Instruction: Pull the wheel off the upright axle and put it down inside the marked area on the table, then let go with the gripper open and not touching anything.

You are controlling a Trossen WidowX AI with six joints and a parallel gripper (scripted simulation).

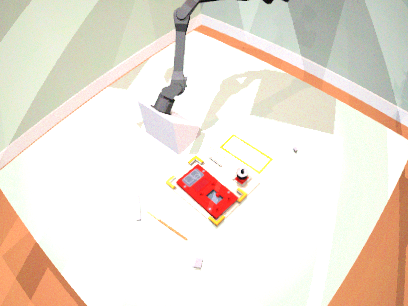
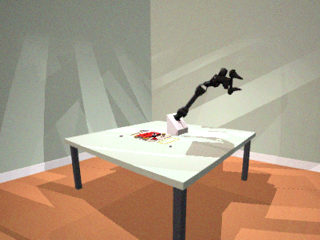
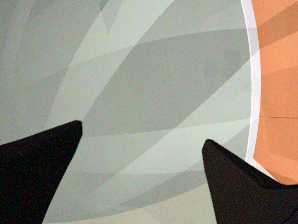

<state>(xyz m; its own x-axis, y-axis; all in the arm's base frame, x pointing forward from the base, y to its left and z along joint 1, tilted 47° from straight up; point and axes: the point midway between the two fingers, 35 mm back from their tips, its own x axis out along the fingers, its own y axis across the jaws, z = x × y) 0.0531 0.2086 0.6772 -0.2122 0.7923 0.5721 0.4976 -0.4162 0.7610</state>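
Observation:
The wheel (image 1: 242, 175), small, dark and white, sits around the short upright axle on a small red base, right of the red board in the top view. The axle's dark tip shows at its top. The marked area (image 1: 253, 147) is a yellow rectangular outline on the table, just behind the wheel in that view. My gripper (image 2: 240, 84) (image 3: 143, 137) is open and empty, raised high above the table and far from the wheel. The top view cuts off most of it at the top edge. The wrist view shows only wall and floor between and beyond the fingers.
A red board (image 1: 204, 186) with grey parts lies between yellow corner brackets. A thin orange stick (image 1: 168, 226), a small pinkish block (image 1: 198, 263) and a small grey piece (image 1: 295, 149) lie around it. The arm's white wedge base (image 1: 167, 131) stands behind the board.

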